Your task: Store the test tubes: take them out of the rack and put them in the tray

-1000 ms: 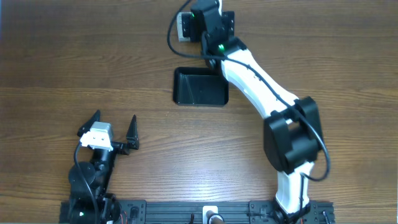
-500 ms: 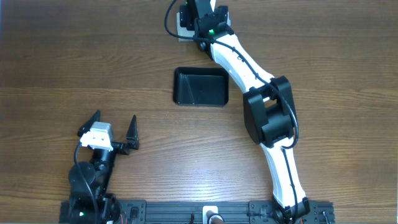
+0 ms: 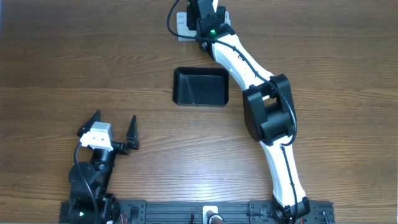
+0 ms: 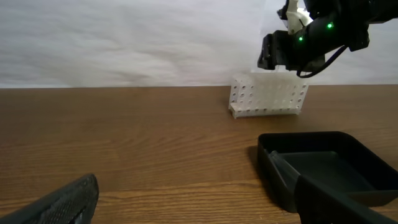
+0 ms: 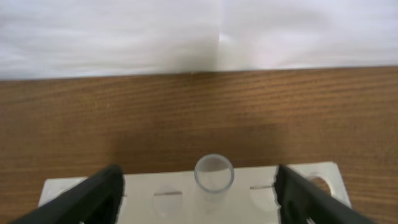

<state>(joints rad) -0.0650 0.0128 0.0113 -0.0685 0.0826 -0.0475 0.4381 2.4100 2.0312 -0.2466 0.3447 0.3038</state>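
Observation:
A white test tube rack [image 3: 182, 27] stands at the table's far edge, also seen as a perforated white block [image 4: 268, 97]. My right gripper [image 5: 199, 175] hovers just above the rack [image 5: 155, 194], open, with the clear round rim of one upright test tube [image 5: 214, 172] between its two black fingers [image 5: 93, 194]. From the left wrist view the right gripper [image 4: 275, 57] hangs over the rack's top. The black tray [image 3: 200, 87] lies nearer the middle, with a clear test tube lying inside it. My left gripper [image 3: 114, 119] rests open near the front left, holding nothing.
A white wall rises right behind the rack. Bare wooden table lies between the left gripper [image 4: 196, 186] and the tray [image 4: 323, 165]. The right arm's white links stretch over the tray's right side.
The right arm has stretched farther toward the back, bringing its gripper lower over the rack. The left arm has stayed still.

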